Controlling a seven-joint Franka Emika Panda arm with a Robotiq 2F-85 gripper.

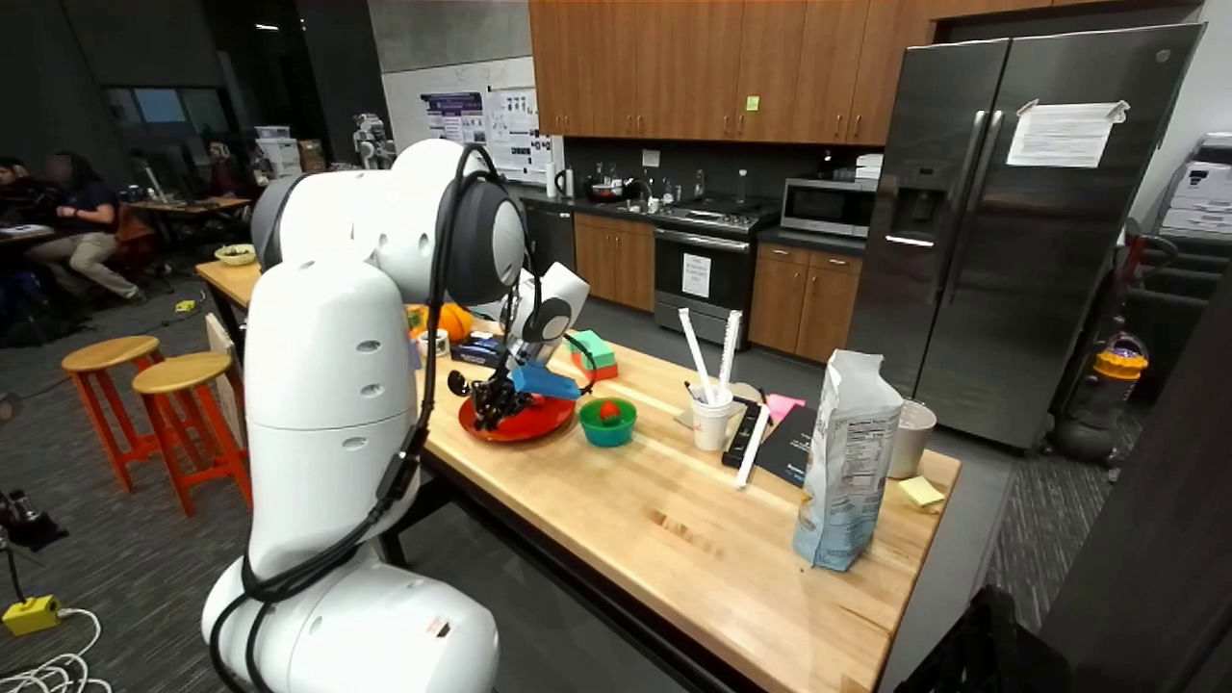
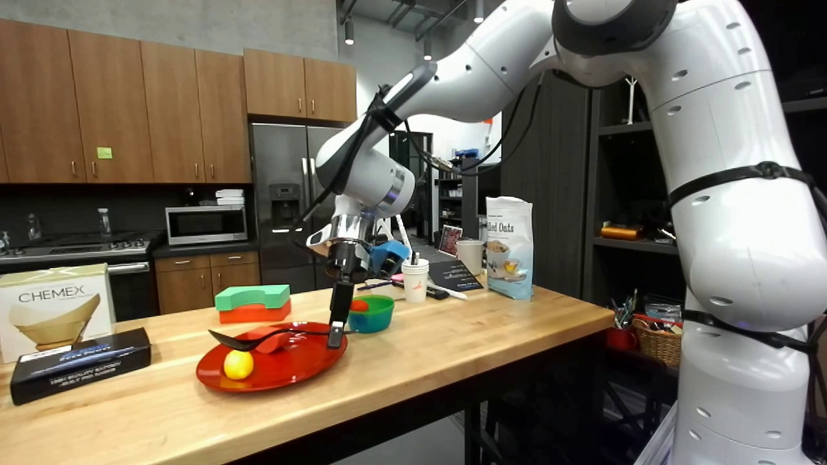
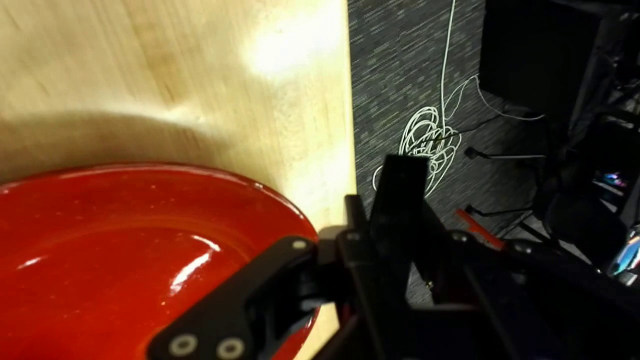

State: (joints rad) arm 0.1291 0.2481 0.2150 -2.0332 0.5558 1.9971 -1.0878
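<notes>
Okay so your gripper (image 2: 337, 330) is pinching the handle of a black spoon (image 2: 245, 343), jaws pressed together toward its tail end. The spoon sits close to level, and in an exterior view its scoop end reaches out across the red plate (image 2: 297, 366). Your wrist view mostly gives you dark gripper parts next to the plate rim; I can't pick the spoon out there.

Just below the scoop in that same exterior view is a yellow lemon (image 2: 238, 365) on the plate, with a red lump (image 2: 271, 342) behind the spoon. Can't tell if the spoon touches either.

Step-wise, I'd say you're at the positioning part: spoon gripped, held over the plate. Imo the next move calls for small, slow wrist changes, since a pinch that far back on a long handle could twist if the scoop bumps something.

Further out, you've got a green bowl (image 2: 378, 318) just beside the plate with a roundish red thing (image 2: 359, 306) in it, a green block (image 2: 253, 297) stacked on a red block (image 2: 255, 314) behind, then a paper cup (image 2: 415, 281) and a bag of oats (image 2: 510, 248), all on the wooden table (image 2: 452, 336).
</notes>
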